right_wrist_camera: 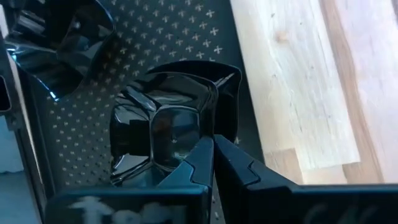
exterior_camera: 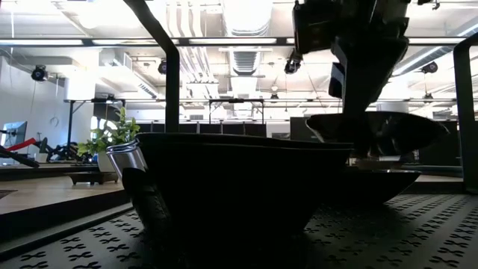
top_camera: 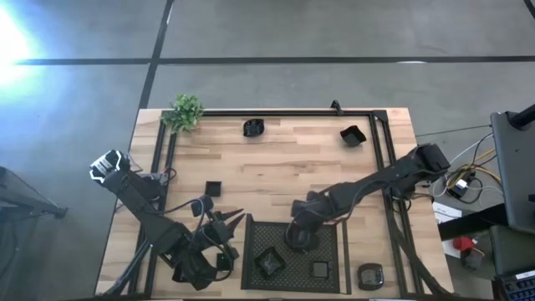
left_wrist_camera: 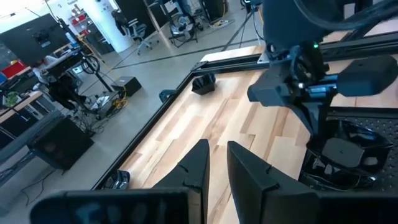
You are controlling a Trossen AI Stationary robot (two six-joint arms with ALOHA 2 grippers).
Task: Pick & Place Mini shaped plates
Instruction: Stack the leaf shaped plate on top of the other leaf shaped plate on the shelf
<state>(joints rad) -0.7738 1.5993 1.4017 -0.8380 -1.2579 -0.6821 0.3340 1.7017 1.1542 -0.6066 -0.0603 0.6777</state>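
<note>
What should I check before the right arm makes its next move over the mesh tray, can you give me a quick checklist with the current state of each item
1. Right hand shut on a mini plate: ok, the fingers pinch its rim.
2. Held plate is over the mesh tray: ok, the right hand sits above the tray's back middle part in the high view.
3. Held plate has touched down on the tray: cannot tell.
4. Drop spot free of other plates: ok, the angular plate and the small square plate lie nearer the front edge.
5. Left hand out of the way: ok, it waits over the wood, left of the tray.
6. Plates left to collect: not ok, several remain on the wood, such as the one at the back.
</note>
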